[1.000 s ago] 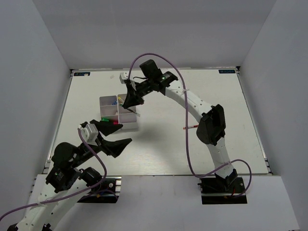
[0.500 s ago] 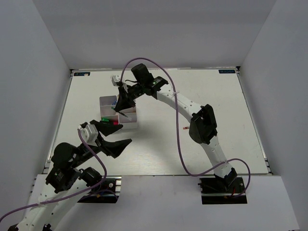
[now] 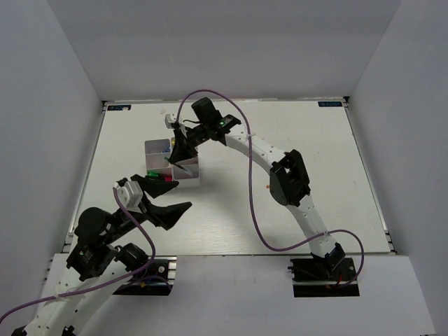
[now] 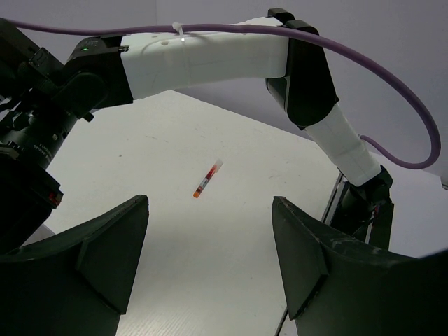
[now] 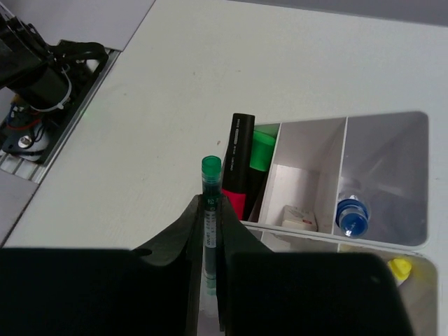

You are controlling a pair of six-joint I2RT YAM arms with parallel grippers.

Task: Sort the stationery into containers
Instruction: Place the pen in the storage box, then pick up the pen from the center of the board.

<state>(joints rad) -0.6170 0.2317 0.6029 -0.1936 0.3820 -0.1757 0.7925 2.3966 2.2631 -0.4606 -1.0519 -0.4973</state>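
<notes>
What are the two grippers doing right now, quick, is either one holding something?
Left gripper: open, holding nothing.
Right gripper: fingers closed on a green-capped pen.

The white-and-black left arm sits folded low near its base, its black two-finger left gripper point(image 3: 178, 194) spread wide, while the right arm arches far forward and leftward, its right gripper point(image 5: 211, 210) pointing mostly sideways with jaws pinched on a thin green-capped pen point(image 5: 211, 183).
</notes>
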